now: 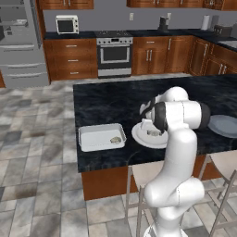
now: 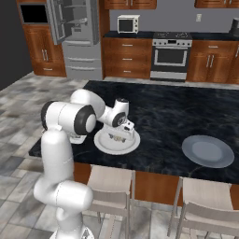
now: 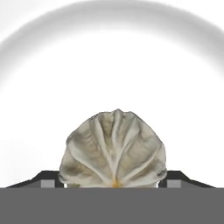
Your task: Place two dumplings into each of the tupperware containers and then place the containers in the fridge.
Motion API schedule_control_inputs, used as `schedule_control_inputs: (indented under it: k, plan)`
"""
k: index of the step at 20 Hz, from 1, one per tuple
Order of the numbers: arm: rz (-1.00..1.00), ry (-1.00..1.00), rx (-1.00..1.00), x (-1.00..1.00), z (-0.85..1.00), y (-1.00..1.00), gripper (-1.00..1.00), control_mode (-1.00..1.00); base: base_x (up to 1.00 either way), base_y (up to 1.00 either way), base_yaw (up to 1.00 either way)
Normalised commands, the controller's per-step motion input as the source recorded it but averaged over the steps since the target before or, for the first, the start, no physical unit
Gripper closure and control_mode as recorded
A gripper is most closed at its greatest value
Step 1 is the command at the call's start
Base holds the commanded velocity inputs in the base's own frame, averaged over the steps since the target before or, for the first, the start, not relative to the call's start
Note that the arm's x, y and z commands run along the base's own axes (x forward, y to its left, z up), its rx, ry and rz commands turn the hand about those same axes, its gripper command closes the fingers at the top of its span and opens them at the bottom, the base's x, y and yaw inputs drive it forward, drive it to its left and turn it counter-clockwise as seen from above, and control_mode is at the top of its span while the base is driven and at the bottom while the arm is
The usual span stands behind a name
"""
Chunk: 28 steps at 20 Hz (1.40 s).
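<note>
A pale, pleated dumpling (image 3: 113, 148) sits between my gripper's (image 3: 113, 183) two dark fingertips, which touch its sides, so the gripper is shut on it. Behind it is the round white plate (image 3: 113, 57). From the base, the gripper (image 2: 116, 135) points down onto that white plate (image 2: 101, 142) near the counter's front edge, and the dumpling (image 1: 153, 133) is just above or on it. Left of the plate lies a tupperware container (image 1: 92, 137) holding one dumpling (image 1: 115, 139). The fridge (image 1: 18, 55) stands far left with its door open (image 2: 58, 21).
A round grey-blue plate (image 2: 207, 151) lies on the black counter (image 2: 177, 114) to the right. Stools (image 2: 109, 184) stand at the counter's front edge. A stove (image 1: 114, 53) and wooden cabinets line the back wall, with a small oven (image 1: 67, 24) on the back counter.
</note>
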Motion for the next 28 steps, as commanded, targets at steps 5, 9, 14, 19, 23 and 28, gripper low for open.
schedule_control_inputs:
  k: [5, 9, 14, 19, 23, 28]
  plan:
    - [0.01, 0.00, 0.00, -0.15, 0.11, 0.05, 1.00, -1.00, 0.00, 0.00, 0.00]
    - [0.07, 0.00, 0.00, -0.43, 0.26, 0.68, 1.00, -1.00, 0.00, 0.00, 0.00]
    - [0.13, 0.00, 0.00, -0.43, 0.57, 0.85, 1.00, -1.00, 0.00, 0.00, 0.00]
    - [0.07, 0.02, 0.00, -0.04, 0.66, 0.82, 1.00, -1.00, 0.00, 0.00, 0.00]
    - [0.06, 0.11, 0.00, 0.00, 0.11, 0.99, 1.00, -1.00, 0.00, 0.00, 0.00]
    - [0.04, 0.05, 0.00, 0.07, 0.06, 0.97, 1.00, -1.00, 0.00, 0.00, 0.00]
